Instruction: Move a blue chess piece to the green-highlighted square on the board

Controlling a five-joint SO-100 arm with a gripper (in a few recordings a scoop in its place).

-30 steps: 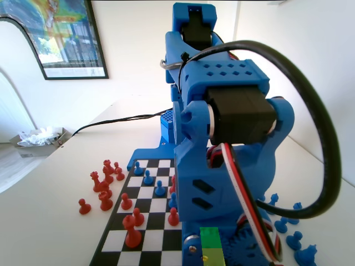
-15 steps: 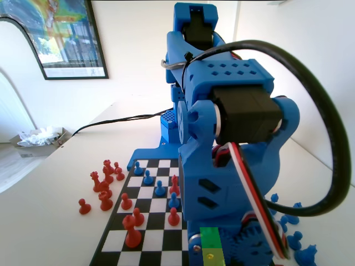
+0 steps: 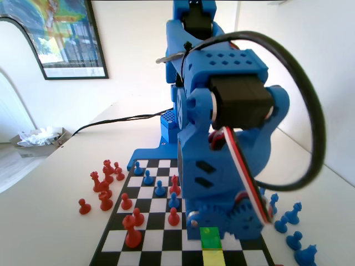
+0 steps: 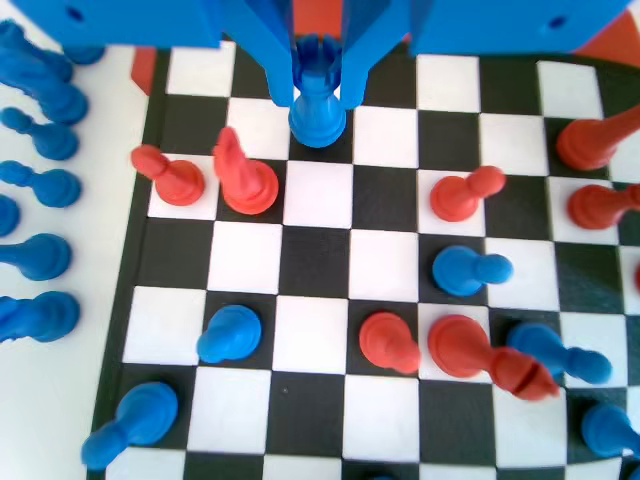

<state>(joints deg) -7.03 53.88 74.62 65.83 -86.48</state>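
Note:
In the wrist view my gripper (image 4: 318, 92) is shut on a blue chess piece (image 4: 318, 112) with a notched crown top and a flared base. It hangs upright over the far rows of the board (image 4: 315, 262). In the fixed view the blue arm (image 3: 222, 138) looms over the board's (image 3: 150, 239) near right part. Its geared gripper end is low, just behind the green-highlighted square (image 3: 209, 238). That square is bare, and a yellow square (image 3: 213, 258) lies right in front of it. The arm hides the held piece in the fixed view.
Red pieces (image 4: 245, 180) and blue pieces (image 4: 470, 270) stand scattered over the board. Captured blue pieces (image 3: 294, 213) lie off the board at the right of the fixed view, and captured red ones (image 3: 102, 185) at its left. A black cable crosses the table behind.
The arm has drawn back from the camera. The green square, partly covered before, now shows whole, with the yellow one in front of it.

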